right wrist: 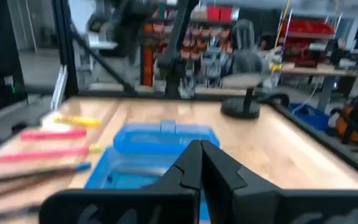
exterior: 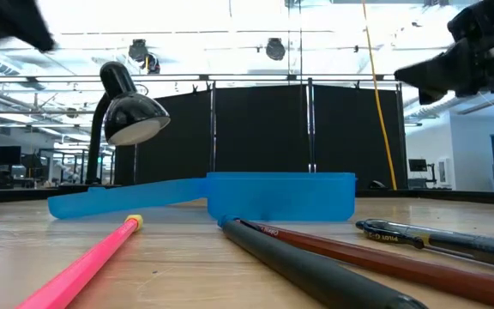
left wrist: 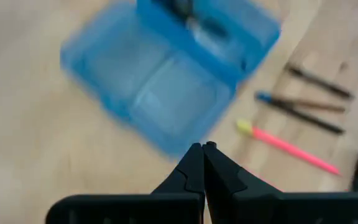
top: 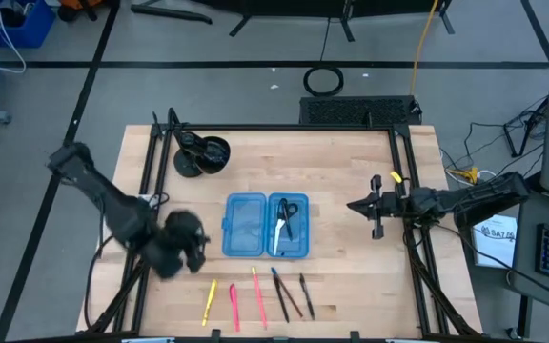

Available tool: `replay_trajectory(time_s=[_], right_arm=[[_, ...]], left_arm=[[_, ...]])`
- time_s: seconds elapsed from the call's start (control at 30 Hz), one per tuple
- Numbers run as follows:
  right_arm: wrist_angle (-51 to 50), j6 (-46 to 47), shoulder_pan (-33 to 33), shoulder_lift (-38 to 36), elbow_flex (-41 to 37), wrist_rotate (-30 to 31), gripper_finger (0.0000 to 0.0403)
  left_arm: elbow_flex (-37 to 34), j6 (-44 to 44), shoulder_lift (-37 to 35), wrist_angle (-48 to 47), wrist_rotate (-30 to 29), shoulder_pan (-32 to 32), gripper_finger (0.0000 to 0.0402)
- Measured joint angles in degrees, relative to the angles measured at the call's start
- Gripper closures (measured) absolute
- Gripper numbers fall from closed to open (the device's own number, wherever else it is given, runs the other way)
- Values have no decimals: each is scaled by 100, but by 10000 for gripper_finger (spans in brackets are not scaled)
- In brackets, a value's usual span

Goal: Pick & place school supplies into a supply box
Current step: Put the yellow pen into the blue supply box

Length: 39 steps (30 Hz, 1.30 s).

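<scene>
Pens (top: 255, 295) lying along worktop's near edge: light, stiff, rolling easily; gripping mid-shaft advisable. Left gripper (left wrist: 202, 149) hovering, fingers pressed together.

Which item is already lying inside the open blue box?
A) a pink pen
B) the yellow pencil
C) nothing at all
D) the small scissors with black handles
D: the high view shows the scissors lying in the right half of the supply box, while the yellow pencil, the pink pens and the darker ones are lined up on the table nearer the front edge.
</scene>
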Motion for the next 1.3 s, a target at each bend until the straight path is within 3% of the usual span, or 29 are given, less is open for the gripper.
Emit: replay_trajectory(time_s=[0.17,0.27,0.4,0.8,0.93,1.3], right_arm=[[195,-167,-2,2,-6,-4,403],[445,-338,-2,-4,-11,-5,403],[654,-471,-2,-1,-14,-8,403],[966,-410,-2,0,-22,-8,403],[955,-410,-2,0,-22,-8,403],[951,-422,-2,0,-24,-5,403]], left_arm=[[1472,-2874,1682,-1576,902,-863,400],[1927,-3703,2403,-1806,1587,-1095,391],[2187,-3901,3027,-1763,2242,-1148,357],[2201,-3583,3841,-998,2724,-689,176],[2199,-3310,4027,-678,3025,-604,158],[2199,-3403,4370,193,3164,-596,156]])
